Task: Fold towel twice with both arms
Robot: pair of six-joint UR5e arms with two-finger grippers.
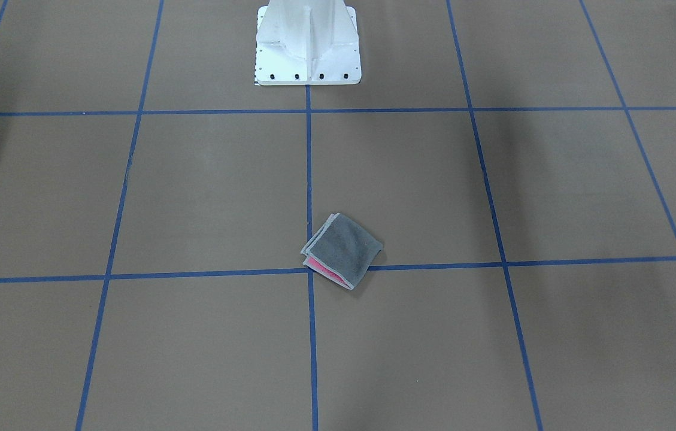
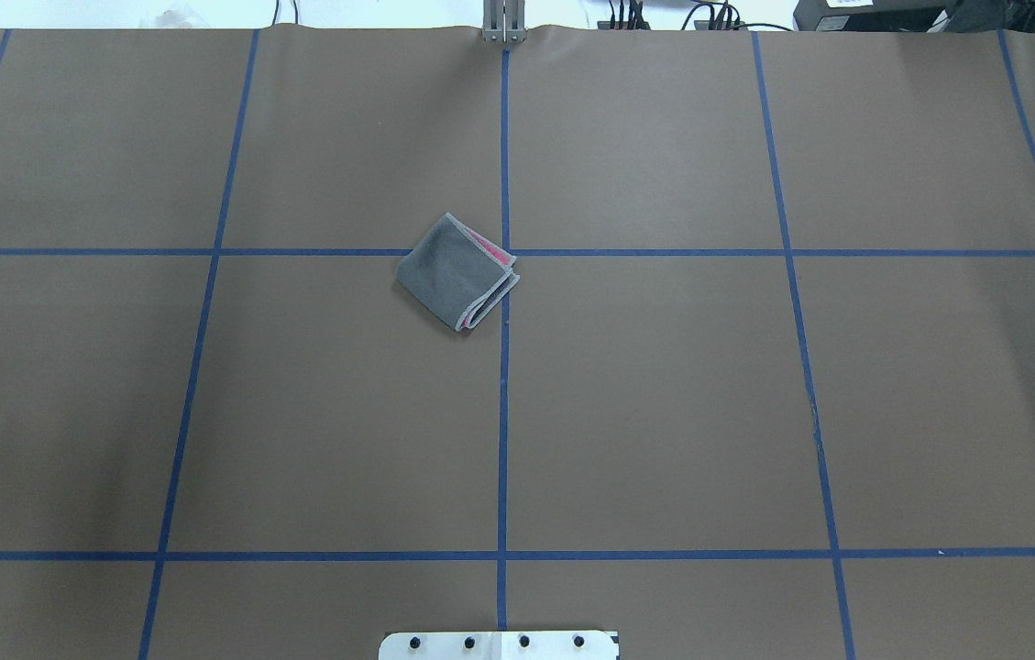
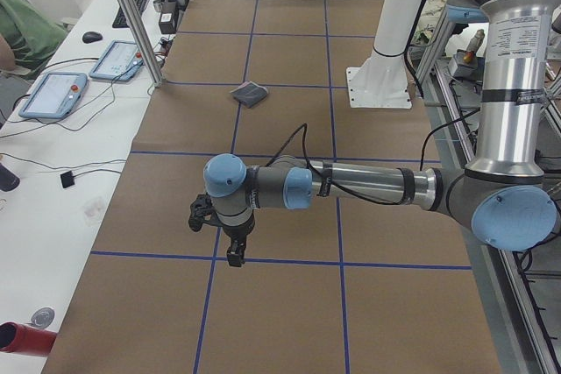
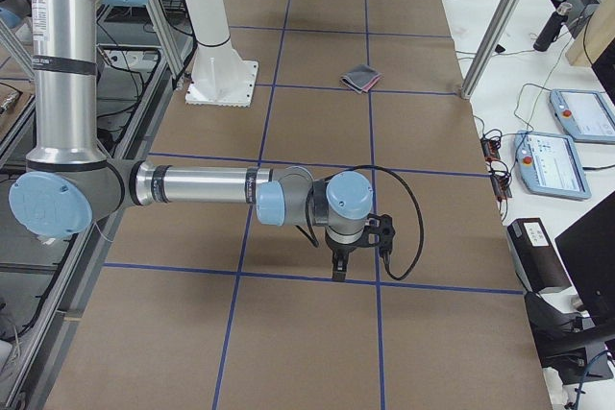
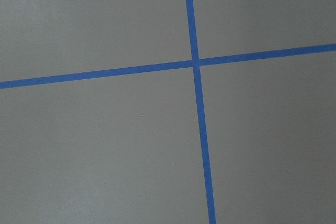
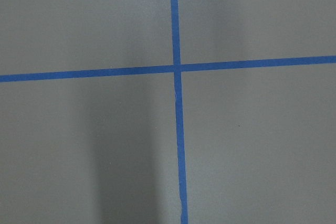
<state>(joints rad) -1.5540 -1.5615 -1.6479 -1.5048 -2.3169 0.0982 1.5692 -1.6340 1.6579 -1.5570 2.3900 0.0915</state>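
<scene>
Grey terry uppermost, a sliver of pink at one open side: towel (image 2: pixel 457 272) down flat on the brown worktop (image 2: pixel 664 412), a compact stacked square with doubled stitched edges showing. Sits right by a crossing of the blue tape lines (image 2: pixel 645 252), out in front of the white pedestal (image 1: pixel 308 48). Turned cornerwise to the grid, near enough square, so no real long axis to speak of. Looks, judging by the layers, folded twice already.

Left fingers (image 3: pixel 235 256) pointing down over one end of the worktop, right fingers (image 4: pixel 338 271) likewise at the other, both well apart from the cloth. No cloth in either; released or clenched, cannot tell from these side views. Wrist cameras: bare worktop and tape, no towel.

From either arm, towel inward, toward the middle. Just on the left arm's side of the centre line, so marginally nearer the left, by this reckoning.
</scene>
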